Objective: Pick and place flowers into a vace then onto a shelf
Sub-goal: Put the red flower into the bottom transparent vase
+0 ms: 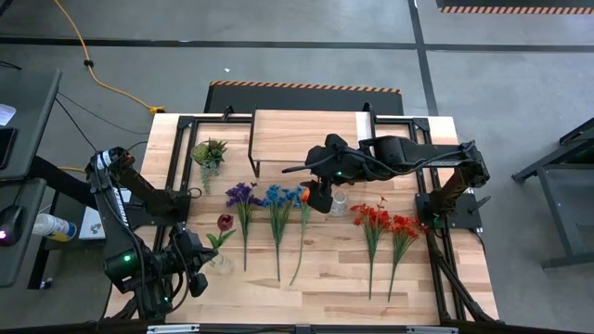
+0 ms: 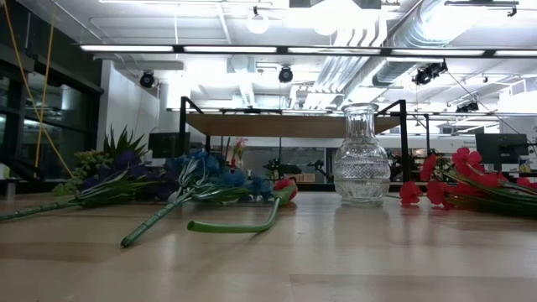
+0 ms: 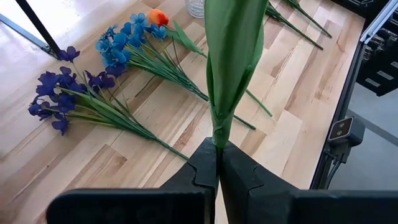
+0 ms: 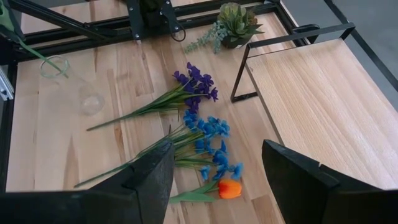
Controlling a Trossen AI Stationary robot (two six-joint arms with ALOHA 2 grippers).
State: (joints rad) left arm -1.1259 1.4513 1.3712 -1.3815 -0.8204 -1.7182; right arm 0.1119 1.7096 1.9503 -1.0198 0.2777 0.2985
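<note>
My left gripper (image 1: 198, 271) is near the table's near-left corner, shut on a dark-red-bloomed flower (image 1: 225, 223). A clear vase (image 4: 81, 93) stands beside it, and a thin green stem (image 4: 37, 53) crosses its rim. My right gripper (image 4: 217, 155) hovers open over the orange flower (image 4: 230, 188), touching nothing. A second glass vase (image 2: 361, 168) stands upright just right of that gripper. Purple (image 1: 243, 195), blue (image 1: 280, 197) and red flowers (image 1: 385, 223) lie flat on the tabletop. The shelf (image 1: 302, 134) stands at the far edge. My left gripper pinches the flower between its two fingers, on the green stem where a long leaf wraps it (image 3: 217, 140). The leaf (image 3: 233, 56) runs straight out beyond the fingertips and hides the bloom in the wrist view. The flower is lifted off the tabletop.
A small green spiky plant (image 1: 209, 151) sits at the shelf's left end. Black frame rails run along the table's left and right sides (image 1: 436, 199). Bare wood lies along the near edge between the flower stems (image 1: 325, 292).
</note>
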